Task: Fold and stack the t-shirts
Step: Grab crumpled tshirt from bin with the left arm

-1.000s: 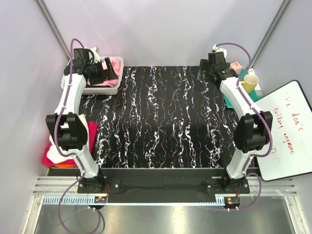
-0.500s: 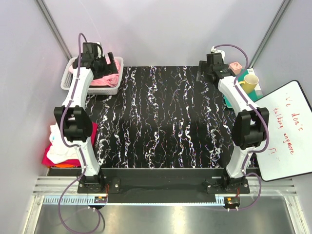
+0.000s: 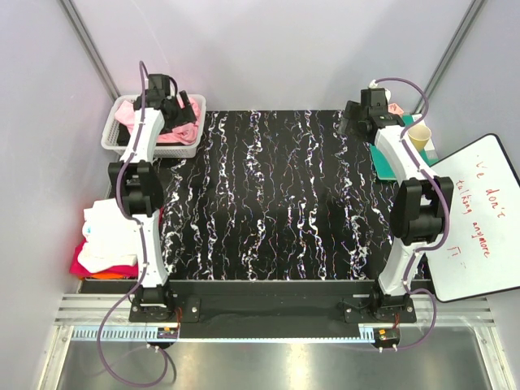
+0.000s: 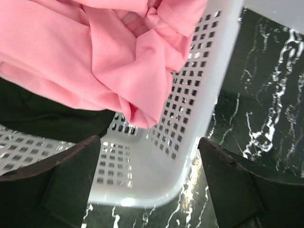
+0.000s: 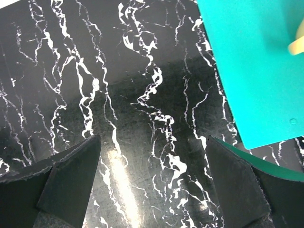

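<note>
You are hovering the left gripper point(image 4: 149, 140), spread and empty, over the basket point(image 4: 209, 71); the pink t-shirt point(image 4: 95, 57) is lying just beyond its jaws, well apart from the spread right gripper point(image 5: 152, 142).

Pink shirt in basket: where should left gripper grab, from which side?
Probably pinch the drooping fold of the pink shirt nearest the basket corner, from above: it bunches proud of the black garment, and the basket walls block side entry.

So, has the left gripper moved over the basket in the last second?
Yes. The left gripper has moved lower over the white basket.
</note>
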`<state>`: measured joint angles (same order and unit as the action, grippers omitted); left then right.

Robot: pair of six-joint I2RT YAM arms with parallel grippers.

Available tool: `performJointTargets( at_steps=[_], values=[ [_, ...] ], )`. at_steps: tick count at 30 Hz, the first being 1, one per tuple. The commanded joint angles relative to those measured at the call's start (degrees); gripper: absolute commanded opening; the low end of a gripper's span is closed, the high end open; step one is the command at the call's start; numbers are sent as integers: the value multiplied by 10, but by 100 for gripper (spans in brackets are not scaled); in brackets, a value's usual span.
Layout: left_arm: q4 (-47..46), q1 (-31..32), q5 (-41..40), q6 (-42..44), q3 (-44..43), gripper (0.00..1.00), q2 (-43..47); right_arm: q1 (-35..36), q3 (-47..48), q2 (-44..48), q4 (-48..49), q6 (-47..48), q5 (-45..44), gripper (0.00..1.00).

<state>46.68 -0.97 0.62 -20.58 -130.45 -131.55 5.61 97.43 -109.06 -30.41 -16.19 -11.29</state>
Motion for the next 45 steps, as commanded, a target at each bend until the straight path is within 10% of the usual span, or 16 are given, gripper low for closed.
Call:
performJointTargets(
  at_steps=[1,28,36,45],
  values=[
    [-11,-3,-22,-24,-59,87,-40,0,18,-6,-5,-9,21,100],
    [-11,6,-28,-7,-84,63,-118,-25,15,-14,0,-10,29,100],
    [-2,7,-41,-18,-73,0,-119,-29,0,-3,3,-10,31,100],
    [-2,6,-47,-6,-69,0,-39,-30,-20,11,6,-8,33,100]
  ],
)
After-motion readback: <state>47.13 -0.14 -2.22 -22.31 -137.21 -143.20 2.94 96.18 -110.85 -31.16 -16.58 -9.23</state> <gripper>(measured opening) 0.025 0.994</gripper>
